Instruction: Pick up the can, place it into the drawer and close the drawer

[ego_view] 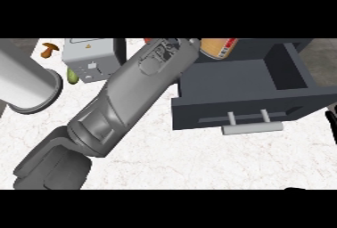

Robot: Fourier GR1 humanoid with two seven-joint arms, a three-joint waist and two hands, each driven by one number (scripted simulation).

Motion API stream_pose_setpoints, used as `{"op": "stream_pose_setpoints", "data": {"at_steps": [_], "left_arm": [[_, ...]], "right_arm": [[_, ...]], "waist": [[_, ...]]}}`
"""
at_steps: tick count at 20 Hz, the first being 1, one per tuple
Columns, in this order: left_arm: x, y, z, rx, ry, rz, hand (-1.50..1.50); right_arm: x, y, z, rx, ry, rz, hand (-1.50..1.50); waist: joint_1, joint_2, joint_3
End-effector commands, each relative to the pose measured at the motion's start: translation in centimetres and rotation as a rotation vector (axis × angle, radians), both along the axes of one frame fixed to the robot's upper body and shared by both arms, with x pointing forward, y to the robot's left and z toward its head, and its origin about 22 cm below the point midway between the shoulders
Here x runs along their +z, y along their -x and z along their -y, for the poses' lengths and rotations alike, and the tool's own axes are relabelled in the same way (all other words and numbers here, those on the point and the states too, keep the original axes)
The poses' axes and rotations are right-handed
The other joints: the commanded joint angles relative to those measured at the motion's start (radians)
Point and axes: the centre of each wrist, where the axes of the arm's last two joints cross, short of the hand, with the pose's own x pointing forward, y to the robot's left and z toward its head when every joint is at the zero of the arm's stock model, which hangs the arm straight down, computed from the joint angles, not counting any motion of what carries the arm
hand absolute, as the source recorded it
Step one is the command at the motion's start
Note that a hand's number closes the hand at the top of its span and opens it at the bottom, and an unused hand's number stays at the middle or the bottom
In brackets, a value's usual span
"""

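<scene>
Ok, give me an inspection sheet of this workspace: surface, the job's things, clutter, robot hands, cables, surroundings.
Surface: white marbled counter.
Job's things: orange can at the view's top, by the drawer's far left corner; whether it is held cannot be told. Dark grey drawer pulled open, handle facing the robot.
Clutter: grey toaster, brown mushroom, green vegetable and silver cylinder, all at the left.
Robot hands: left forearm stretches toward the can, its robot hand cut off at the top. A dark sliver at the right edge may be the right robot hand; state unclear.
Cables: nothing seen.
Surroundings: grey floor in the view's top corners.
</scene>
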Motion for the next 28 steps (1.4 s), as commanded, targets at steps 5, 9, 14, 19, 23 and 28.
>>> {"op": "stream_pose_setpoints", "data": {"at_steps": [5, 9, 14, 19, 23, 28], "left_arm": [[-2.1, -0.3, -0.3, 0.060, -0.047, 0.019, 1.50], [-4.5, -0.4, -1.2, 0.061, -0.093, 0.019, 1.50], [-4.4, -0.6, -1.1, 0.084, -0.135, 0.058, 1.50], [-5.7, -0.9, -1.9, 0.129, -0.131, 0.050, -1.50], [-7.1, -0.6, -2.3, 0.166, -0.102, 0.057, -1.50], [-5.7, -0.7, -1.5, 0.198, -0.105, 0.042, -1.50]], "right_arm": [[-1.3, -0.6, -0.6, 0.020, 0.002, -0.002, -1.50], [0.1, -0.7, 0.0, 0.002, -0.013, 0.024, -1.50], [0.1, -1.3, -0.4, 0.035, -0.005, 0.013, -1.50], [0.5, -1.3, -1.1, 0.034, 0.003, 0.038, -1.50], [1.0, -1.7, -1.0, 0.053, 0.012, 0.024, -1.50], [2.0, -1.5, -1.4, 0.033, 0.015, 0.064, -1.50]], "waist": [[-0.031, 0.008, 0.001], [-0.027, 0.005, 0.001], [-0.045, 0.013, 0.001], [-0.051, 0.017, 0.000], [-0.052, 0.018, 0.000], [-0.060, 0.015, 0.000]]}}
